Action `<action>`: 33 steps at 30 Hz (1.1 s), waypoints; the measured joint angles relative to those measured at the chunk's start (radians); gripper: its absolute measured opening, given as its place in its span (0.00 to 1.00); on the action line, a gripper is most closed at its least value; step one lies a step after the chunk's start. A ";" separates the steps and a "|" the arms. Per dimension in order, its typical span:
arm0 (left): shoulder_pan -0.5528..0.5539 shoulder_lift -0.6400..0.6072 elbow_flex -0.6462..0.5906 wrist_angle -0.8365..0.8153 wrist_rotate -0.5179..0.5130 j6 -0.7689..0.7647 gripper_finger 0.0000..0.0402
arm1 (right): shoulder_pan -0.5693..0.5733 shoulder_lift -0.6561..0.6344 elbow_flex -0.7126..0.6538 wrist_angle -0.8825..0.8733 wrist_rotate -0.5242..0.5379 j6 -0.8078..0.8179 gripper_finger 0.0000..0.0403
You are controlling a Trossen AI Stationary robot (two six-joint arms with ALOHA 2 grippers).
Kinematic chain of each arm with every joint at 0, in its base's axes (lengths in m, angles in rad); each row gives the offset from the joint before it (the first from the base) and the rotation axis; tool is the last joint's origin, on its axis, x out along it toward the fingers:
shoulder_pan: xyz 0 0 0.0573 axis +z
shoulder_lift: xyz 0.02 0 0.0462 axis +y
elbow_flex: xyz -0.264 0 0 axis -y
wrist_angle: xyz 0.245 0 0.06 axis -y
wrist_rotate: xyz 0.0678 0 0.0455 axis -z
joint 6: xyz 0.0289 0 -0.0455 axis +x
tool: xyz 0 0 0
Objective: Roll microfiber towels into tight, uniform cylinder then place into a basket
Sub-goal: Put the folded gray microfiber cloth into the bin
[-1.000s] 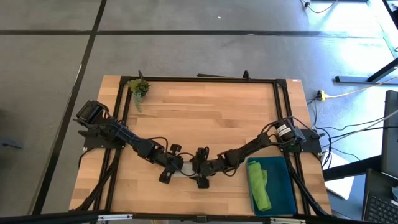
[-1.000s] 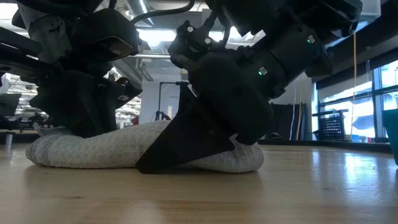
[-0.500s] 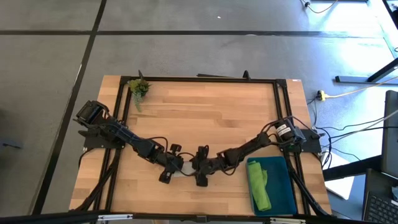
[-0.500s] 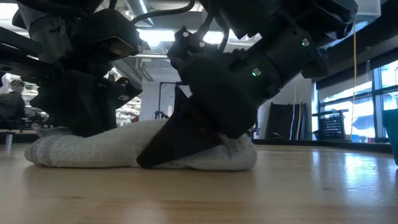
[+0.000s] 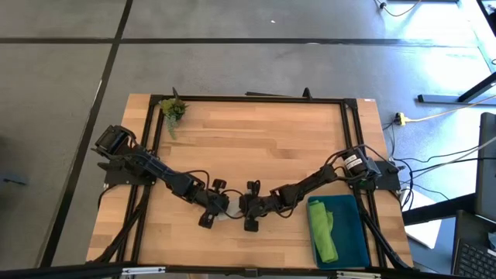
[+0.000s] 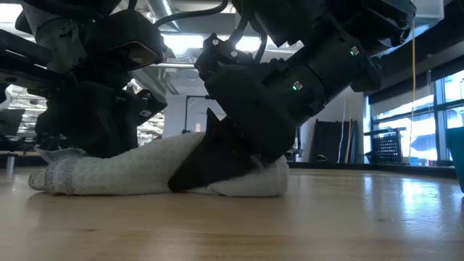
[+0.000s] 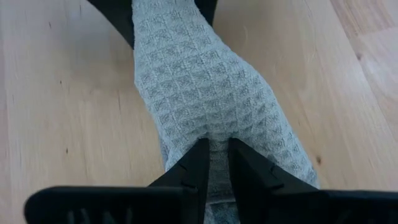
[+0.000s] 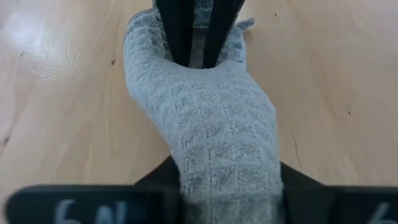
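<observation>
— Where does the rolled grey towel (image 6: 145,170) lie?
— Between the two grippers, on the wooden table (image 5: 256,147). Its long axis runs straight from one gripper to the other.
— How does each gripper stand?
— The left gripper (image 7: 214,163) pinches one end of the roll, fingers nearly together. The right gripper (image 8: 231,180) clamps the opposite end between its fingers.
— And the green towel (image 5: 323,231)?
— It lies in the basket (image 5: 353,232), just beside the right arm, lengthwise along the basket.
</observation>
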 joint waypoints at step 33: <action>0.000 0.000 0.000 0.020 -0.025 -0.027 0.17 | -0.016 -0.001 -0.001 -0.006 -0.037 0.001 0.12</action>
